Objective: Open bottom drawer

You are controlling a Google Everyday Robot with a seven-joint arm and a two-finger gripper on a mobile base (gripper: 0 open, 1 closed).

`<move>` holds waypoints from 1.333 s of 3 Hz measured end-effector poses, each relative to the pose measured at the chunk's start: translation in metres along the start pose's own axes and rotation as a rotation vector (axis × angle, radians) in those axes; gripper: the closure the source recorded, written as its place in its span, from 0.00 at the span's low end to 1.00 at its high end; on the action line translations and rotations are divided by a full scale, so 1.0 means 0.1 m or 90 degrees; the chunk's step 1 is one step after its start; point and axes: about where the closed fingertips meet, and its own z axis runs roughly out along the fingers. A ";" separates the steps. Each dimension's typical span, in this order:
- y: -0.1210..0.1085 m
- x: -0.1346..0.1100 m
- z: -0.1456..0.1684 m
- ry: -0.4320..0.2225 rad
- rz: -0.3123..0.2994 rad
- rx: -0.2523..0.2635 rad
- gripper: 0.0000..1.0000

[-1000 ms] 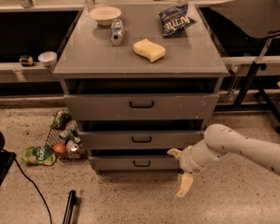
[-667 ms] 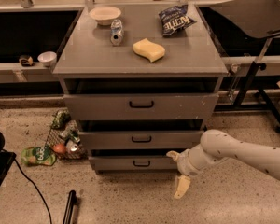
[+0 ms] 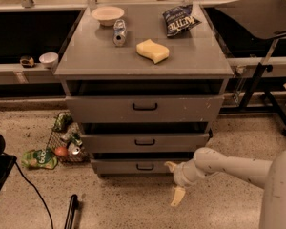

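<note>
Bottom drawer (image 3: 128, 166) sits lowest in the grey cabinet (image 3: 143, 56), just above the floor, with its black handle (image 3: 145, 166) untouched. Gripper (image 3: 174, 181) hangs low in front of the drawer's right end, right of the handle. Its fingers (image 3: 177, 196) are spread apart, grasping nothing.

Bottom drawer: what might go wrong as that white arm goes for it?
The gripper hangs open, right of the bottom drawer's small handle, near the floor: its fingers could miss that loop or scrape the floor. The middle drawer's handle sits just above, so it might hook the wrong one.
</note>
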 end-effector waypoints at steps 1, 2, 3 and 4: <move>-0.17 0.24 0.60 -0.018 -0.005 -0.007 0.00; -0.17 0.24 0.60 -0.018 -0.005 -0.007 0.00; -0.22 0.30 0.66 -0.019 -0.005 0.003 0.00; -0.45 0.46 0.78 -0.019 -0.011 0.038 0.00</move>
